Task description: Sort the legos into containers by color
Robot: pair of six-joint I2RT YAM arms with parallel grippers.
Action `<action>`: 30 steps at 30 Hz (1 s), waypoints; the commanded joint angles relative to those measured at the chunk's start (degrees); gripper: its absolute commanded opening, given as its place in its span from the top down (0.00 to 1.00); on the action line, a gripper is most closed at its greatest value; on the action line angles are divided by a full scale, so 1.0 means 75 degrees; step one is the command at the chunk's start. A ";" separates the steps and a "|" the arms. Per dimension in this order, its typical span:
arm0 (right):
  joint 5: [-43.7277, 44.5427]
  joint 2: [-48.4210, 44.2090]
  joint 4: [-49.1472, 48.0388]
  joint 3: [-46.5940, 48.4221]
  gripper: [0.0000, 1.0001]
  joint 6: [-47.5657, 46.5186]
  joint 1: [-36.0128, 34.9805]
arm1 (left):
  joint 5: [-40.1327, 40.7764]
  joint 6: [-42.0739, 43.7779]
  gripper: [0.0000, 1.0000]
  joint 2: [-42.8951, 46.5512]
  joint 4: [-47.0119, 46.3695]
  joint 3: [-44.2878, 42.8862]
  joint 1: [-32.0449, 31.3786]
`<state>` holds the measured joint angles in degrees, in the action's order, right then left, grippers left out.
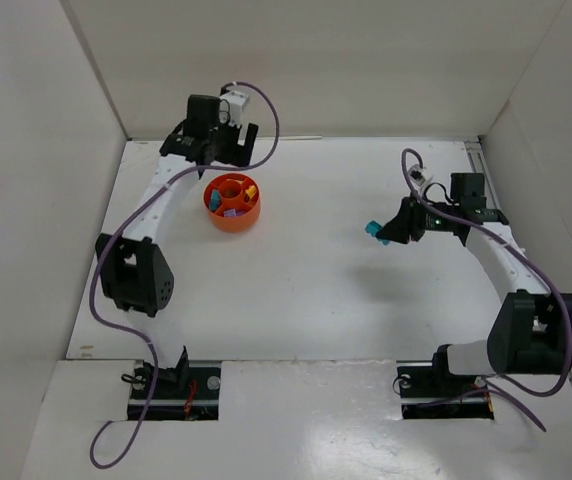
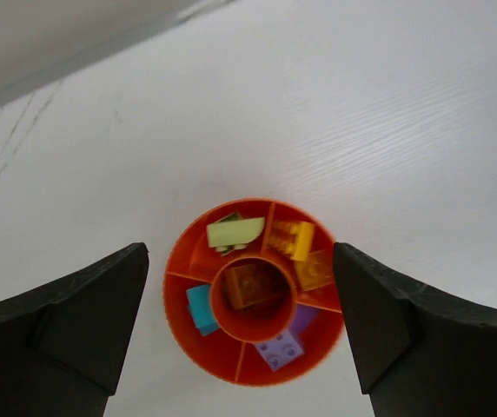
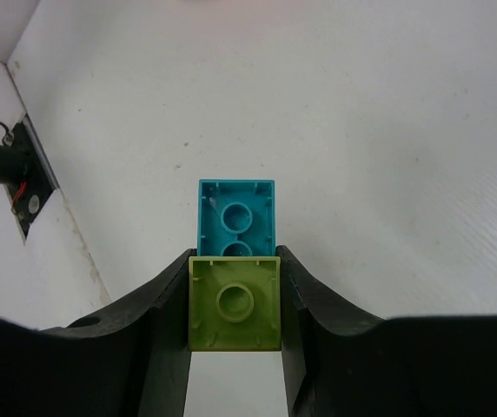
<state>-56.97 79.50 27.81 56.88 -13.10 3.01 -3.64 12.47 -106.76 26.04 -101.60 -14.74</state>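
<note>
Our right gripper (image 3: 235, 261) was clamped on 2 joined legos, a lime brick (image 3: 234, 302) and a cyan brick (image 3: 236, 219). The dish (image 1: 234, 224) lay well to its left, beneath our wide-spread left gripper (image 1: 209, 163).

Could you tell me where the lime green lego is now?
The lime green lego is clamped in the right gripper, central in the right wrist view, a cyan lego against its far edge.

overhead, left wrist both look down on dish (image 1: 232, 222)
</note>
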 commanded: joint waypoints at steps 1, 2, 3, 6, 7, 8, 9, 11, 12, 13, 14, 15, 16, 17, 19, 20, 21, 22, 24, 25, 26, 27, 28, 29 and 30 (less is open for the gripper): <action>-0.0770 -0.0382 -0.0649 0.0326 0.97 -0.0257 -0.0353 | -0.1853 -0.0479 0.15 0.1796 -0.0773 0.0044 0.0044; -0.0968 -0.0382 -0.0789 0.0326 0.97 -0.0152 -0.0423 | -0.3077 -0.0479 0.11 0.2068 -0.1044 0.0395 0.0044; -0.1411 -0.0382 -0.1092 0.0326 0.97 -0.0082 -0.0494 | -0.3611 -0.0572 0.10 0.2314 -0.1360 0.0758 -0.0084; -0.2105 -0.0382 -0.1353 0.0408 0.97 0.0036 -0.0903 | -0.4982 -0.0573 0.06 0.3194 -0.2497 0.2212 -0.0761; -0.2107 -0.0382 -0.1353 0.0535 0.97 -0.0033 -0.1044 | -0.5138 -0.0503 0.06 0.3335 -0.2639 0.2714 -0.1008; -0.2107 -0.0451 -0.1260 0.0618 0.97 -0.0127 -0.1358 | -0.5140 -0.0294 0.05 0.3603 -0.2722 0.2928 -0.1278; -0.2026 -0.0452 -0.1259 0.0781 0.97 -0.0128 -0.1512 | -0.5047 -0.0222 0.05 0.3710 -0.2920 0.3127 -0.1814; -0.1955 -0.0452 -0.1049 0.0934 0.97 -0.0209 -0.1922 | -0.4789 -0.0070 0.05 0.3863 -0.3014 0.3583 -0.2321; -0.1955 -0.0533 -0.1048 0.1028 0.97 -0.0210 -0.2029 | -0.4591 0.0012 0.05 0.3956 -0.3015 0.3679 -0.2718; -0.1955 -0.0534 -0.1048 0.1029 0.97 -0.0210 -0.2111 | -0.4519 0.0013 0.06 0.3957 -0.3015 0.3749 -0.2861; -0.1955 -0.0534 -0.0979 0.1099 0.97 -0.0210 -0.2286 | -0.4519 0.0013 0.06 0.3957 -0.3015 0.3901 -0.2944; -0.1955 -0.0627 -0.0978 0.1099 0.97 -0.0210 -0.2392 | -0.4519 0.0013 0.07 0.3957 -0.3120 0.3902 -0.2944; -0.1955 -0.0628 -0.0908 0.1099 0.97 -0.0210 -0.2486 | -0.4600 -0.0219 0.09 0.3957 -0.3202 0.3984 -0.3037; -0.1850 -0.0628 -0.0908 0.1099 0.97 -0.0210 -0.2603 | -0.4705 -0.0326 0.11 0.3957 -0.3284 0.3984 -0.3038; -0.1674 -0.0710 -0.0908 0.1169 0.97 -0.0210 -0.2943 | -0.4776 -0.0513 0.12 0.3875 -0.3401 0.4136 -0.3038; -0.1604 -0.0803 -0.0908 0.1170 0.97 -0.0210 -0.3036 | -0.4776 -0.0595 0.14 0.3771 -0.3402 0.4137 -0.3038; -0.1476 -0.0804 -0.0838 0.1170 0.97 -0.0210 -0.3223 | -0.4869 -0.0701 0.15 0.3770 -0.3402 0.4137 -0.3108; -0.1393 -0.0873 -0.0837 0.1170 0.97 -0.0210 -0.3306 | -0.4951 -0.0702 0.17 0.3677 -0.3483 0.4137 -0.3109; -0.1160 -0.0944 -0.0837 0.1240 0.97 -0.0210 -0.3423 | -0.5116 -0.0772 0.22 0.3606 -0.3554 0.4137 -0.3109; -0.1088 -0.0944 -0.0837 0.1240 0.97 -0.0210 -0.3424 | -0.5116 -0.0772 0.24 0.3606 -0.3554 0.4137 -0.3178; -0.1088 -0.1026 -0.0837 0.1240 0.97 -0.0117 -0.3424 | -0.5116 -0.0772 0.24 0.3606 -0.3554 0.4230 -0.3179; -0.0879 -0.1026 -0.0837 0.1240 0.97 -0.0116 -0.3424 | -0.5279 -0.0772 0.24 0.3606 -0.3554 0.4231 -0.3179; -0.0795 -0.1096 -0.0837 0.1240 0.97 -0.0012 -0.3424 | -0.5350 -0.0702 0.24 0.3710 -0.3554 0.4405 -0.3179; -0.0795 -0.1097 -0.0837 0.1240 0.97 -0.0011 -0.3424 | -0.5351 -0.0702 0.24 0.3827 -0.3624 0.4487 -0.3179; -0.0725 -0.1178 -0.0837 0.1240 0.97 -0.0011 -0.3424 | -0.5351 -0.0702 0.24 0.3898 -0.3694 0.4570 -0.3179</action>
<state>-63.81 72.86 22.70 63.31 -13.23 -22.57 -40.64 7.53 -79.81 1.65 -69.04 -38.17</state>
